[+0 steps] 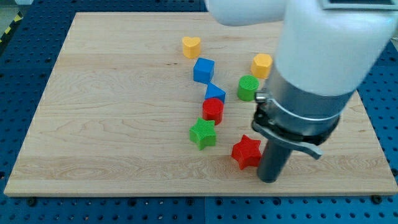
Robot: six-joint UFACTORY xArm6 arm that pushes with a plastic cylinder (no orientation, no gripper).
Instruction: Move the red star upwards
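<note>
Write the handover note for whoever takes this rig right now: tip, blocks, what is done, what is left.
My tip: down on the board, close against the red star on its right, slightly toward the view's bottom; contact cannot be confirmed.
Red star: low on the board, right of centre. The green star is up-left of it, the red cylinder-like block above that.
Done: tip brought to the star; whether it has been pushed is not visible.
Left: bring the tip below the star and push toward the view's top, probably steering clear of the green cylinder.

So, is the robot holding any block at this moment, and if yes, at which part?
Nothing is held. My tip only stands just to the view's right of the red star, close beside it; contact cannot be told.
</note>
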